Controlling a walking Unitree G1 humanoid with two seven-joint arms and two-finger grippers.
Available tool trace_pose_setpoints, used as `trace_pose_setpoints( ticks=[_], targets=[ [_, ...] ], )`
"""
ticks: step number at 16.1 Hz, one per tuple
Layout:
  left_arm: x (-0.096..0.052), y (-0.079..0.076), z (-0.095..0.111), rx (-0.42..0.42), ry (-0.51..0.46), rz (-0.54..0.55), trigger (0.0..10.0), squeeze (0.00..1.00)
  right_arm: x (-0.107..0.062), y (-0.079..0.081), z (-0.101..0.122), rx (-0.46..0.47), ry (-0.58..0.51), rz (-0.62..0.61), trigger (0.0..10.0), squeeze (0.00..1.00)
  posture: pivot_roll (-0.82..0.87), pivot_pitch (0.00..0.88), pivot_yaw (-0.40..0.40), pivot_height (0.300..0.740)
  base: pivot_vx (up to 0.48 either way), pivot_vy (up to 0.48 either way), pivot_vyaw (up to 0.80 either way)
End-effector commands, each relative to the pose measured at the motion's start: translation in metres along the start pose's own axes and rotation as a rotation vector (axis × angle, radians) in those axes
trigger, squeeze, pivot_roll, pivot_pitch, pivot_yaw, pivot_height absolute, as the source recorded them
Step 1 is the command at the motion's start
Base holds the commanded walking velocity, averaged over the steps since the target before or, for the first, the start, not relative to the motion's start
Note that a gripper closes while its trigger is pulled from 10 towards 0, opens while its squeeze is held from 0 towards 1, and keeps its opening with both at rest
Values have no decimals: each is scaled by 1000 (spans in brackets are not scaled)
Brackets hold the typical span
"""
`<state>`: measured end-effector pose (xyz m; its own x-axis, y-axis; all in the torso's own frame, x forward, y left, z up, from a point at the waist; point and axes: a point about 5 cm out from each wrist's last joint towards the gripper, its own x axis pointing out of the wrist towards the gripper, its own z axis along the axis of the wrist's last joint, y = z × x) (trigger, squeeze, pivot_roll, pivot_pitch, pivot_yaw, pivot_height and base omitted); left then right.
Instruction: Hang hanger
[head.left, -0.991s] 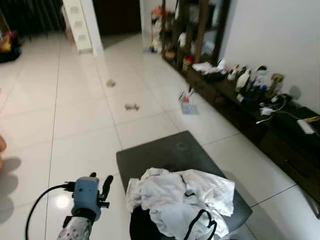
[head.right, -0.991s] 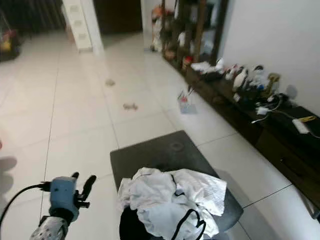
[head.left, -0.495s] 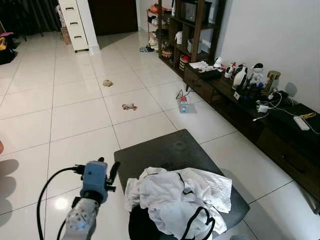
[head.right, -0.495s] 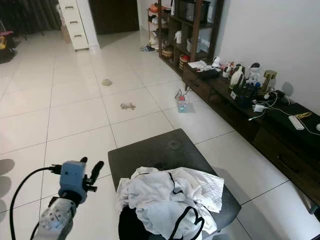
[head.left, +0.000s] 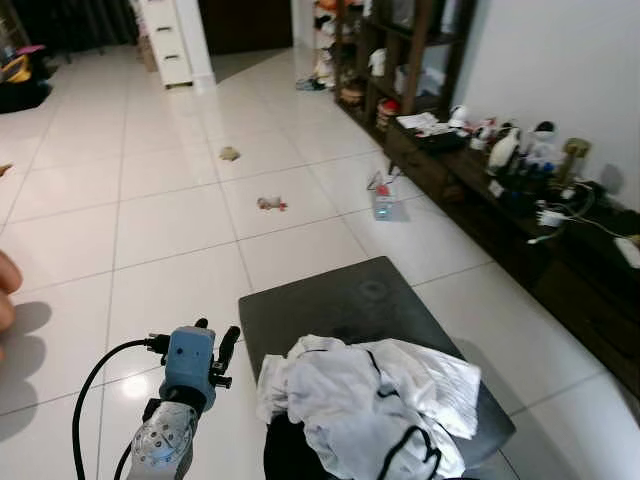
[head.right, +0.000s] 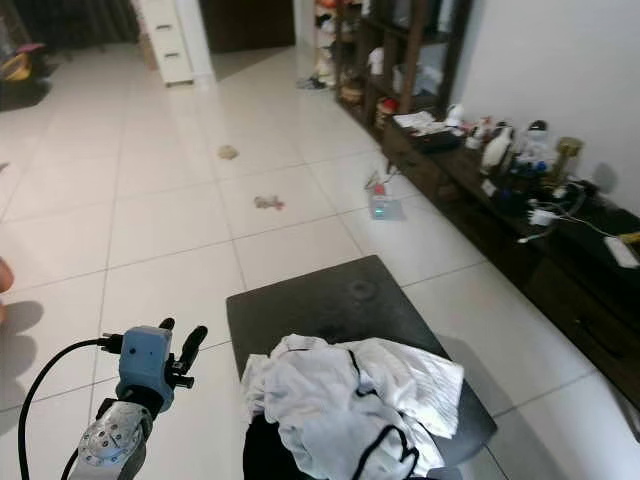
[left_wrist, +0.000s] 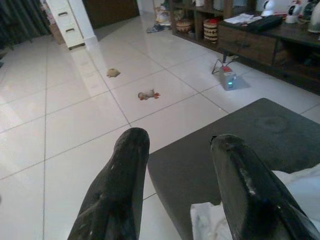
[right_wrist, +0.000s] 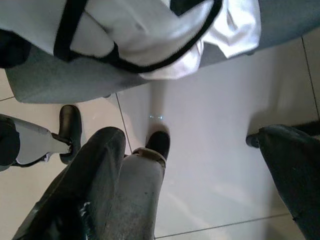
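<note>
Left gripper (head.left: 222, 345): raised at lower left of the frame beside the dark ottoman (head.left: 350, 305); its fingers (left_wrist: 125, 165) are spread apart and hold nothing.

Right gripper (right_wrist: 195, 170): hangs low over the tiled floor (head.left: 170, 220), fingers parted, empty.

Hanger: I cannot pick one out; a black curved band in the white clothes (head.left: 370, 400), at lower centre, may be trim or a hanger.

Step in hand: judging by the pose, approaching the pile. Doing it well means finding the hanger first, then gripping rigid wire, not loose cloth.

Holders: the ottoman carries the crumpled clothes on its near end; the dark shelf unit (head.left: 420, 50), upper right, holds small clutter.
</note>
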<state>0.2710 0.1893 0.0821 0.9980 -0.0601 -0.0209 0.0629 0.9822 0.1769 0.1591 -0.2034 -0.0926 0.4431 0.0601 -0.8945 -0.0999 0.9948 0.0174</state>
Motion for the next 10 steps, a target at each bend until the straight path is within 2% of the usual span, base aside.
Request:
trace_pose_setpoints(
  ticks=[1,10],
  targets=[
    [2,-1,3,14,-16,-10,10000,0,0,-1,1,17,-9,-4,10000,0,12,52,-11,740,266,0,0],
    [1,-2,3,9,-18,-12,10000,0,0,-1,2,12,-7,-3,10000,0,16,51,-15,740,273,0,0]
  ],
)
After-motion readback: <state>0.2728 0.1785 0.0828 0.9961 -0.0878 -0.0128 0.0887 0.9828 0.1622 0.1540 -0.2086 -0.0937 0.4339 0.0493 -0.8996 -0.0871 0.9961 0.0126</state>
